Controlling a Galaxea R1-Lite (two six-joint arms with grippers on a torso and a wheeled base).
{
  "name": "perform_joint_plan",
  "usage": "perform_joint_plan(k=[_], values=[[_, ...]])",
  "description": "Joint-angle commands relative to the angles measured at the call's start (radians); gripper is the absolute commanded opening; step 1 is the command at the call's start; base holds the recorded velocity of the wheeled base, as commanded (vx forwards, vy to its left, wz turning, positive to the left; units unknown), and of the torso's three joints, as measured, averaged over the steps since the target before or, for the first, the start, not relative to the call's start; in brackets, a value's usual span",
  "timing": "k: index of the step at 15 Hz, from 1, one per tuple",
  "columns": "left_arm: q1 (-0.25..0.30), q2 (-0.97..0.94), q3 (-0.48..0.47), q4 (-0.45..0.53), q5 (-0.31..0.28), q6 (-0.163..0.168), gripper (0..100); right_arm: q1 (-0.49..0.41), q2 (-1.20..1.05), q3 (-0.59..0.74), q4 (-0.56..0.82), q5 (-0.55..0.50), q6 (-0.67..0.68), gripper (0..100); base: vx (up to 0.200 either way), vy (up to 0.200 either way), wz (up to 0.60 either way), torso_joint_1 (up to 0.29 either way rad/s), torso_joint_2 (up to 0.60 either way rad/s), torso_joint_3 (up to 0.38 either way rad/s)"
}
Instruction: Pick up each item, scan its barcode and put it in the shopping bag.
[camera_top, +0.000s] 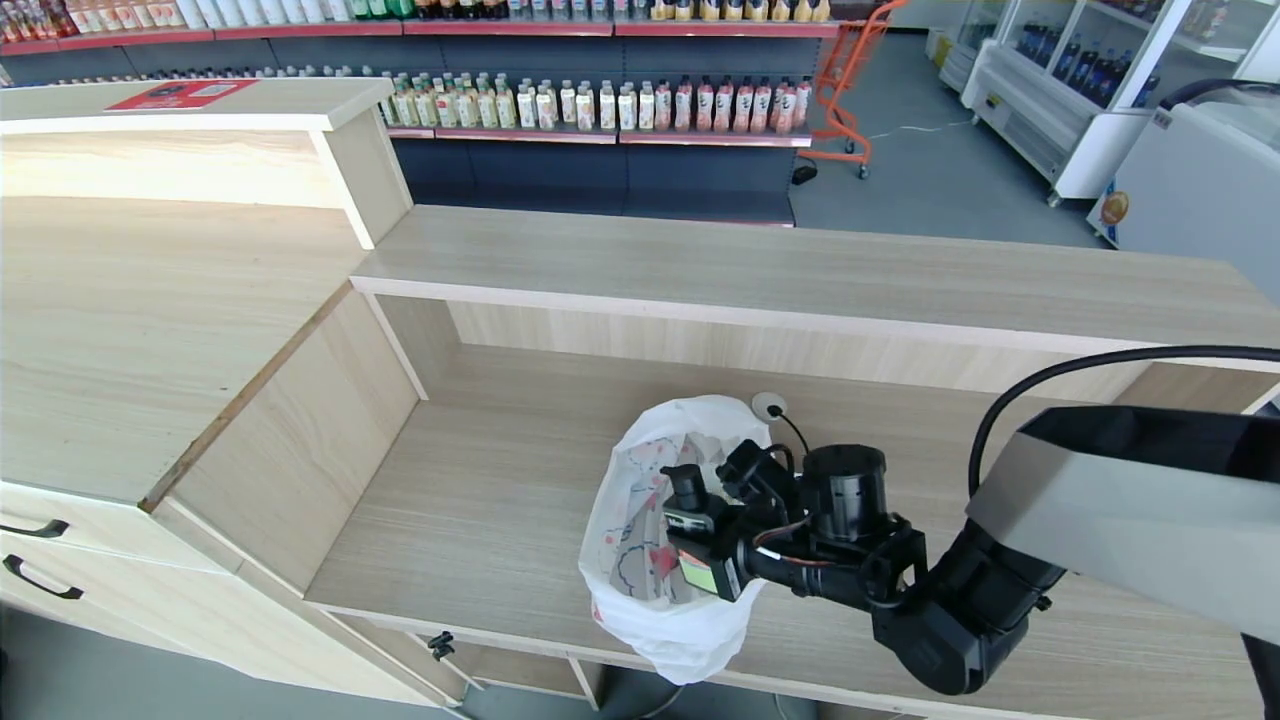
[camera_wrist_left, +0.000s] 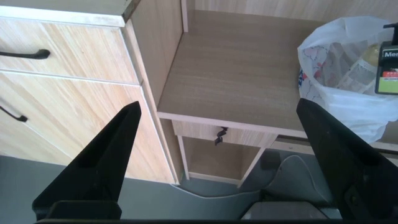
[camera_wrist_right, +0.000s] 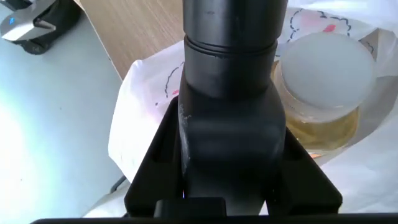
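Right gripper (camera_top: 712, 548) at the mouth of the white plastic shopping bag (camera_top: 640, 470), its fingers pinching a black item (camera_top: 688, 487) with a round cap and a red-and-green label. The item rides tilted between the fingers, its lower part already inside the bag's rim. Beyond the gripped item and deeper in the bag lies a jar (camera_wrist_right: 326, 68) with a pale lid and yellowish contents, just beside the black item; whether the two touch cannot be told. The bag stands open directly beneath the right gripper on the lower wooden counter shelf (camera_top: 480, 500), near the shelf's front edge, with its thin wall bulging over that edge on the side below the gripper's wrist. A round cable port (camera_top: 768, 405) sits in the shelf just past the bag, on the same side as the gripper's arm. Left gripper (camera_wrist_left: 217, 106) hangs low in front of the counter and well apart from the bag, its two dark fingers (camera_wrist_left: 99, 168) spread wide with nothing between them. Ahead of its fingertips are the shelf's front edge and, to one side, the pale drawer fronts (camera_wrist_left: 62, 93) with black handles. From this gripper the bag (camera_wrist_left: 336, 93) and the black item (camera_wrist_left: 388, 62) show off beyond one fingertip.
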Motion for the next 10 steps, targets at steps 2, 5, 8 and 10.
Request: perform_joint_plan(k=[2, 5, 8, 10], values=[[0.0, 0.0, 0.0, 0.0, 0.0, 0.0, 100, 0.021, 0.104, -0.067, 0.0, 0.021, -0.066, 0, 0.0, 0.0, 0.0, 0.0, 0.0, 0.0], [0.0, 0.0, 0.0, 0.0, 0.0, 0.0, 100, 0.02, 0.142, -0.06, -0.006, 0.035, -0.186, 0, 0.0, 0.0, 0.0, 0.0, 0.0, 0.0], [0.0, 0.0, 0.0, 0.0, 0.0, 0.0, 100, 0.02, 0.163, -0.063, -0.024, 0.034, -0.232, 0, 0.0, 0.0, 0.0, 0.0, 0.0, 0.0], [0.0, 0.0, 0.0, 0.0, 0.0, 0.0, 100, 0.02, 0.16, -0.063, -0.026, 0.035, -0.23, 100, 0.0, 0.0, 0.0, 0.0, 0.0, 0.0]])
